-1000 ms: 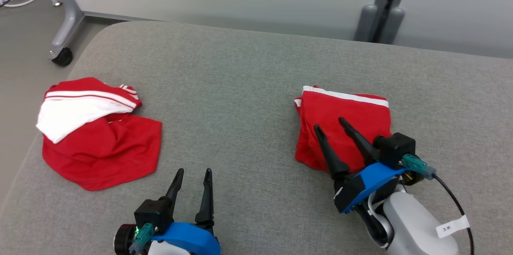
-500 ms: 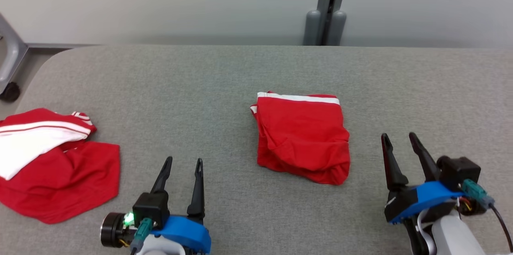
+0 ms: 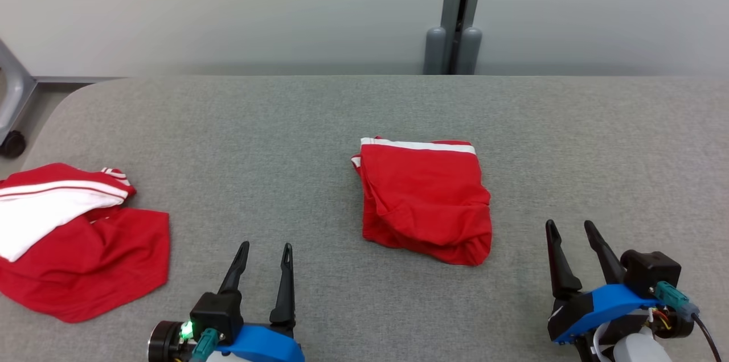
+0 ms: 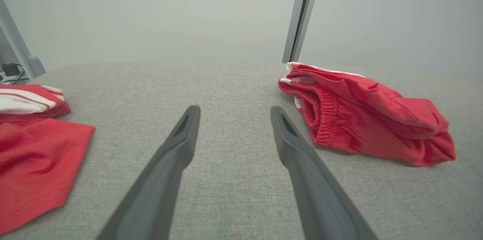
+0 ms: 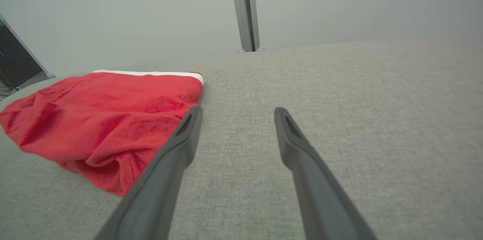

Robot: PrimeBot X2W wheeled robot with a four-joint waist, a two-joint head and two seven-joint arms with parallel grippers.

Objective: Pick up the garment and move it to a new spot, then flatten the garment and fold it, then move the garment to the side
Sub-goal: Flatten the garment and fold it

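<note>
The garment (image 3: 424,197) is red with a white stripe along its far edge and lies folded in a compact square in the middle of the grey cushioned table (image 3: 285,123). In the left wrist view the garment (image 4: 362,115) lies to the right of my open left gripper (image 4: 234,108). My left gripper (image 3: 265,246) is near the front edge, left of the garment, with nothing in it. Off the garment's right front corner, my right gripper (image 3: 569,225) stands open and apart from the cloth. In the right wrist view the garment (image 5: 109,115) lies left of my right gripper (image 5: 237,108).
A second red and white garment (image 3: 74,242) lies crumpled at the table's left edge, also seen as a red cloth (image 4: 34,145) in the left wrist view. A grey post (image 3: 455,9) stands behind the table. A wheeled stand leg (image 3: 11,117) is on the floor at the far left.
The head camera has turned, shifting the whole picture. My right gripper, which stood over the folded garment, has drawn back off it to its right. The garment stays folded.
</note>
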